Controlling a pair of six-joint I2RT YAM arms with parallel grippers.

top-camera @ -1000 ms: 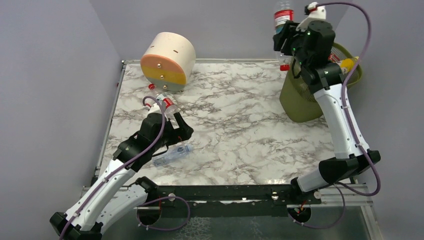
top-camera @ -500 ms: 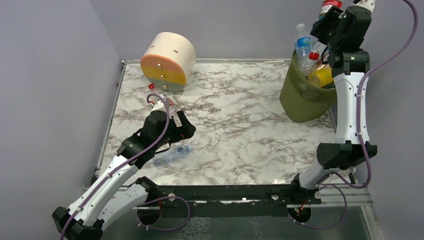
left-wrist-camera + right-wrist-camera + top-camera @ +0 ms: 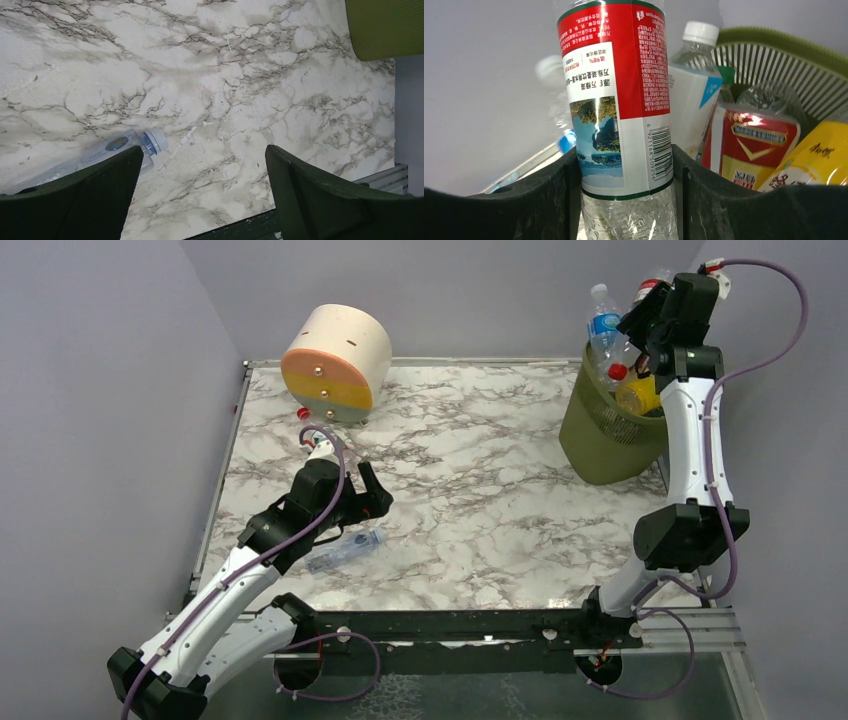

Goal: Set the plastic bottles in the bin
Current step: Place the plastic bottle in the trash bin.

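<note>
My right gripper (image 3: 652, 302) is shut on a clear bottle with a red label (image 3: 619, 100) and holds it upside down over the far rim of the olive-green bin (image 3: 598, 445). The bin holds several bottles: one with a blue-white label (image 3: 603, 325), a yellow one (image 3: 638, 395), and one with a red-yellow label (image 3: 749, 145). My left gripper (image 3: 366, 492) is open and empty, low over the table. A clear bottle with a pale blue cap (image 3: 345, 550) lies on its side just beside the left finger (image 3: 90, 195); it also shows in the left wrist view (image 3: 120, 147).
A cream-orange-yellow round drawer box (image 3: 335, 362) stands at the back left, with a red-capped bottle on the table in front of it. The bin stands at the table's back right corner, near the wall. A black rail (image 3: 450, 625) runs along the near edge.
My right arm swung the red-label bottle from left of the bin up and over to above the bin, then lowered it slightly. My left gripper shifted a little to the right.
</note>
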